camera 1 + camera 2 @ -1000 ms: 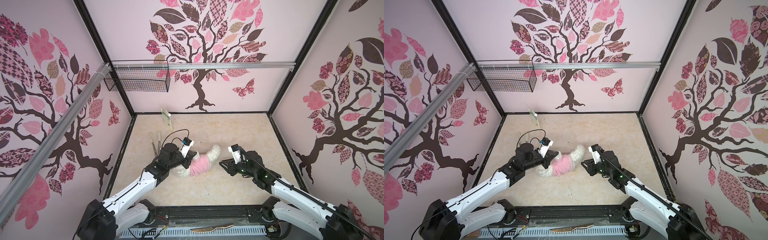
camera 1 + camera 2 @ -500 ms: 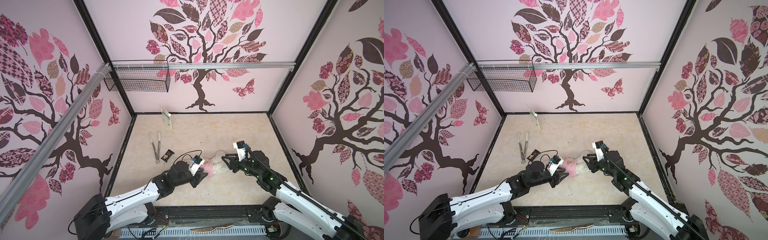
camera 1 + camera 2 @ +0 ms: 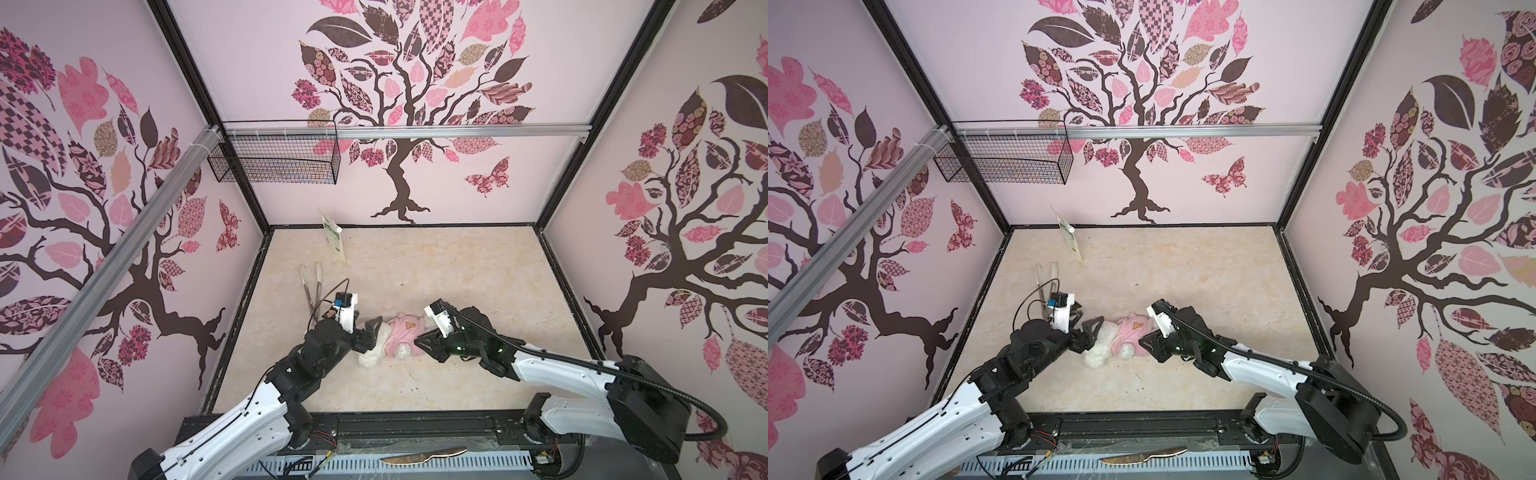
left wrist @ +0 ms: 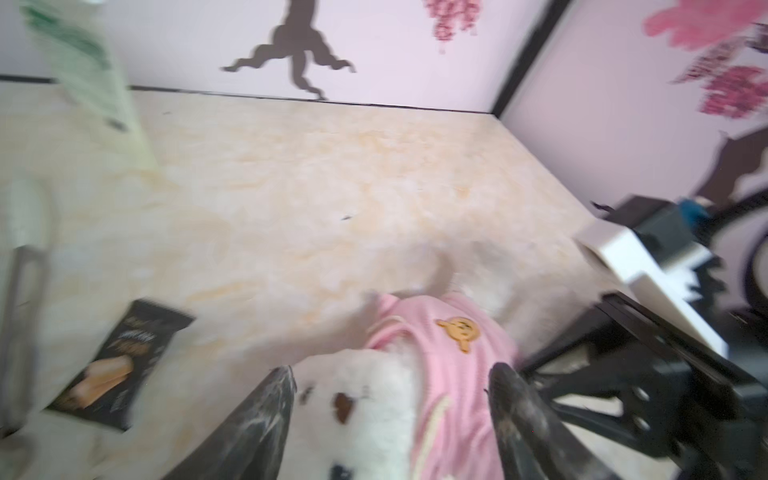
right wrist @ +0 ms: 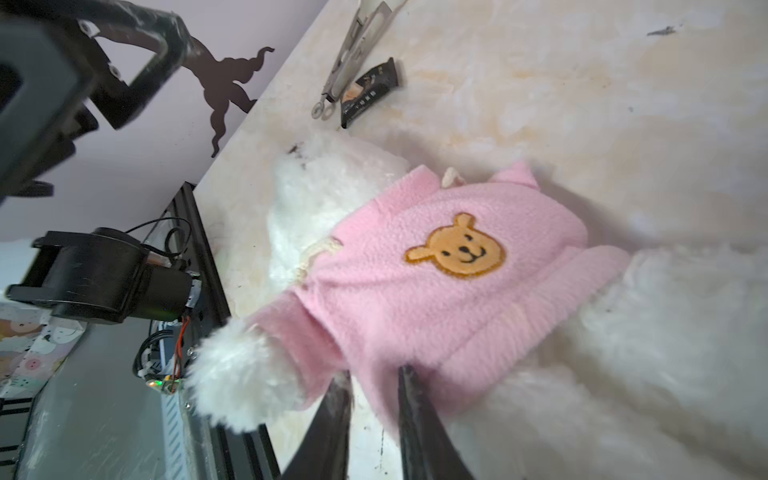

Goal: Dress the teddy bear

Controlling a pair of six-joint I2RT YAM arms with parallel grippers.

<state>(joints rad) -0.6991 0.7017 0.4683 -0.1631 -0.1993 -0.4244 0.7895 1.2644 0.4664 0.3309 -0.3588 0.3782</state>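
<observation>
Right, teddy bear (image 3: 374, 351) lies on its back on the table (image 3: 457, 270), near-centre, between the two arms, with its head to the left and legs to the right. Pink hoodie (image 3: 403, 332) is already over the torso, bear patch up. One paw (image 5: 237, 374) pokes out of the near sleeve. Far sleeve: can't tell whether it's filled.

Left gripper (image 4: 390, 374) is wide open and holds nothing. Its jaws straddle the head and hoodie collar.

Right gripper (image 5: 374, 374) is nearly closed, with a thin gap, and its tips are right at the hoodie hem. Can't tell whether any fabric is pinched.

My read: late stage, garment on, now seating and straightening it. Next move probably needs a firm pinch on the hem alone, not the fur. Then pull right toward the legs while the left arm braces the head so the bear doesn't slide. Tongs (image 3: 311, 282) and snack packet (image 4: 120, 365) sit far-left, clear of the work
</observation>
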